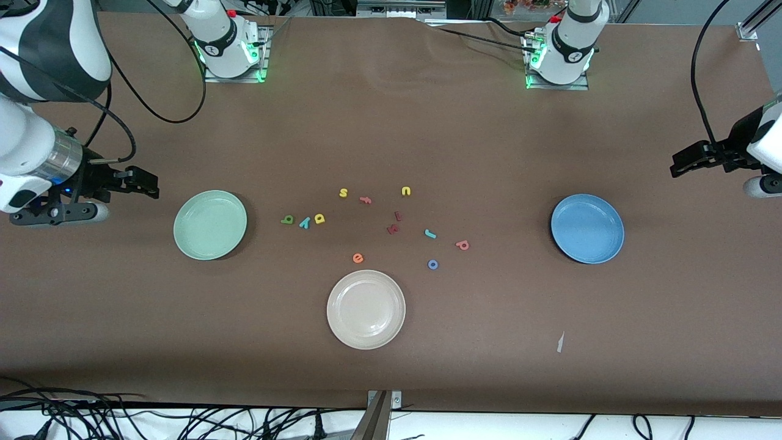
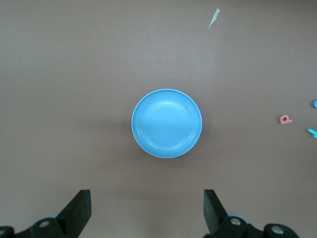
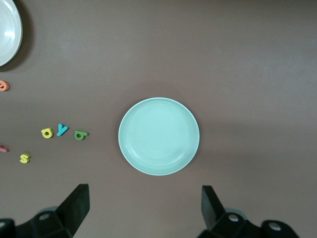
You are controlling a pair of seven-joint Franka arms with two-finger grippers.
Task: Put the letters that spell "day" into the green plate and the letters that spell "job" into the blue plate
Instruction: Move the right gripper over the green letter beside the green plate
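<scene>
A brown table carries a round cream-white plate (image 1: 366,309) at its middle. From it, the pale mint-green plate (image 1: 210,224) lies toward the right arm's end, the mid-blue plate (image 1: 587,228) toward the left arm's. Both are empty. The foam "day" letters (image 1: 303,220) and "job" letters (image 1: 441,246) lie loose, farther from the camera than the cream plate. The right gripper (image 1: 137,181) and left gripper (image 1: 687,162) hang at the table's ends, fingers apart, likely waiting to pick.

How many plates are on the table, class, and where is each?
3. The green plate lies toward the right arm's end, the blue plate toward the left arm's end, and the cream-white plate between them, nearest the front camera. None looks hidden.
</scene>
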